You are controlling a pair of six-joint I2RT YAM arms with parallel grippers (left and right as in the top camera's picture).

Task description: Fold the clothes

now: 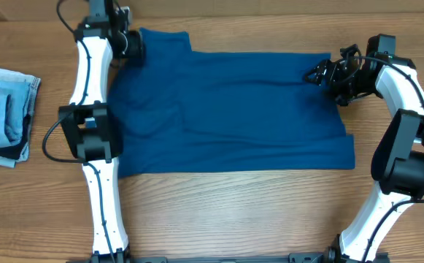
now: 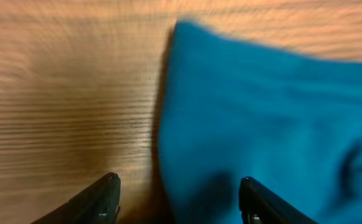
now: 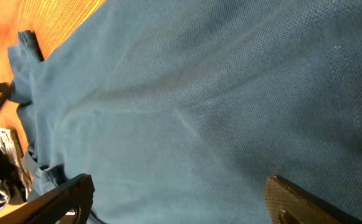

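Wooden table, teal shirt laid flat, left gripper parted at its corner, right gripper spread wide

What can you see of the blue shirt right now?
The shirt is deep teal-blue, a fine knit in the right wrist view. It lies flat on the wooden table in a rough rectangle, softly creased, with a flap jutting out at its far left corner. The left gripper is open at that corner and the right gripper is open at the far right edge; contact is unclear.
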